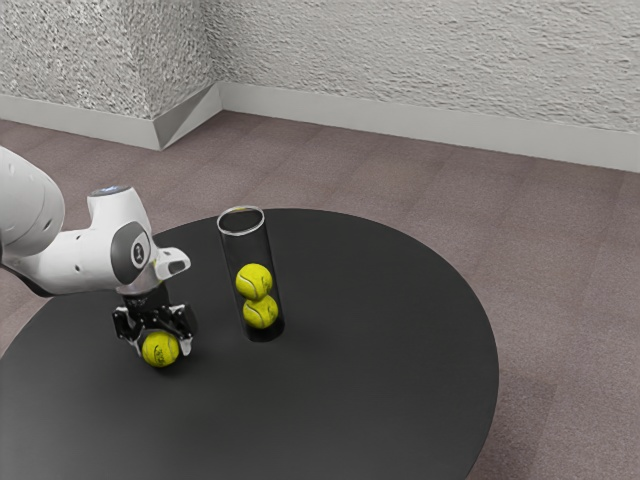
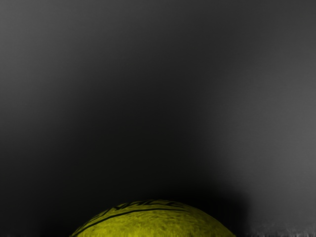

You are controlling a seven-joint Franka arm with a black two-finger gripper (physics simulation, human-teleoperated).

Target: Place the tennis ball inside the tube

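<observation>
In the exterior view my gripper [image 1: 162,346] is lowered over a loose tennis ball [image 1: 160,350] at the tabletop, fingers spread wide on either side of it. A narrow gap seems to separate the ball from one finger. The top of this ball [image 2: 155,221] shows at the wrist view's lower edge, with dark lettering. Just right of the gripper in the exterior view, a clear tube [image 1: 251,240] with an open top stands upright on the table, holding two tennis balls, one [image 1: 254,281] stacked on the other [image 1: 261,312].
The round black table [image 1: 380,340] extends beyond the tube toward the exterior view's right. Carpeted floor [image 1: 560,260] and a pale textured wall [image 1: 430,60] lie behind it.
</observation>
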